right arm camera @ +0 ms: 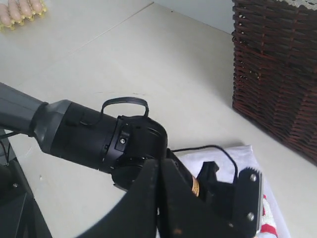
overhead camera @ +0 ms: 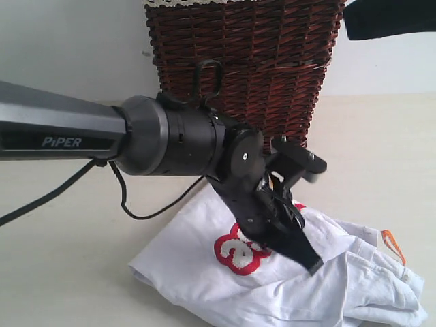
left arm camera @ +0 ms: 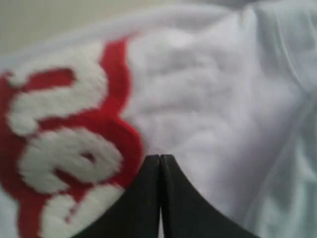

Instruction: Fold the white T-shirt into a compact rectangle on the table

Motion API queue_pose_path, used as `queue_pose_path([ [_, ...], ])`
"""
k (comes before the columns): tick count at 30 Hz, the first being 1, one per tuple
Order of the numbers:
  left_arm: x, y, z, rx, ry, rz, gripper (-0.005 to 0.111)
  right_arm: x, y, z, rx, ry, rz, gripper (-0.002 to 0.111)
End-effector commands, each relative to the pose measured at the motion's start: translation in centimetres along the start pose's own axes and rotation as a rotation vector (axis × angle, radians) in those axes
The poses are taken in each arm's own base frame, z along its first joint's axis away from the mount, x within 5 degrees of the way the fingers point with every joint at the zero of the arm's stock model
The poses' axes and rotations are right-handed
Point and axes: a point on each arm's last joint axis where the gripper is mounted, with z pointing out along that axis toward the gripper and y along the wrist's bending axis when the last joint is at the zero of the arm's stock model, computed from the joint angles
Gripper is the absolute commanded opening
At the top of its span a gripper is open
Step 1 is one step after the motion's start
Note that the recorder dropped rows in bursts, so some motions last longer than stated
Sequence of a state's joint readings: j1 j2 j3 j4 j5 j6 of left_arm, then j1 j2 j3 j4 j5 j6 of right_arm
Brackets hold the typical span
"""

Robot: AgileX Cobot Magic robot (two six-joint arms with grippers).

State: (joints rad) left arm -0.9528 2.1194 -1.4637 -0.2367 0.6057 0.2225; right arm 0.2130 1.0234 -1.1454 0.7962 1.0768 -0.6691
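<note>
The white T-shirt (overhead camera: 286,286) lies crumpled on the table (overhead camera: 61,266) in front of the basket. Its red-outlined fuzzy letters (overhead camera: 235,252) face up and a small orange tag (overhead camera: 392,244) sticks out at its right side. My left gripper (overhead camera: 310,262) slants down over the shirt's middle. In the left wrist view the left gripper (left arm camera: 160,156) is shut, its tips right at the white cloth (left arm camera: 213,94) beside the letters (left arm camera: 69,148), with nothing visible between the fingers. My right gripper (right arm camera: 158,161) is shut and empty, held high above the left arm (right arm camera: 89,136).
A dark wicker basket (overhead camera: 245,61) with a lace-trimmed lining stands just behind the shirt, also seen as the basket (right arm camera: 277,64) in the right wrist view. The left arm's cable (overhead camera: 146,211) loops over the table. A dark part of the right arm (overhead camera: 388,17) shows at the upper right. A yellow item (right arm camera: 20,12) sits far off.
</note>
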Motion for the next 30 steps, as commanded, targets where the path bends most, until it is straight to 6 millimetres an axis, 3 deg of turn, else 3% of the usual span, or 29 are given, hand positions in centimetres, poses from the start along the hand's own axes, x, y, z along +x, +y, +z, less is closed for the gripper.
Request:
queue_pose_path([
  [1, 1.5, -3.3, -0.1, 0.196, 0.160, 0.111, 0.000, 0.0, 0.0, -0.1, 0.003, -0.010, -0.005, 0.000],
  [7, 2.6, -6.4, -0.4, 0.337, 0.245, 0.267, 0.000, 0.0, 0.0, -0.1, 0.003, -0.010, -0.005, 0.000],
  [17, 2.5, -7.5, -1.6, 0.367, 0.235, 0.369, 0.000, 0.0, 0.0, -0.1, 0.004, -0.011, -0.005, 0.000],
  [25, 1.6, -8.4, -4.3, 0.407, 0.149, 0.381, 0.000, 0.0, 0.0, -0.1, 0.004, -0.011, -0.005, 0.000],
  [30, 3.2, -10.1, -2.5, 0.482, 0.257, 0.410, 0.000, 0.0, 0.0, -0.1, 0.004, -0.011, -0.005, 0.000],
])
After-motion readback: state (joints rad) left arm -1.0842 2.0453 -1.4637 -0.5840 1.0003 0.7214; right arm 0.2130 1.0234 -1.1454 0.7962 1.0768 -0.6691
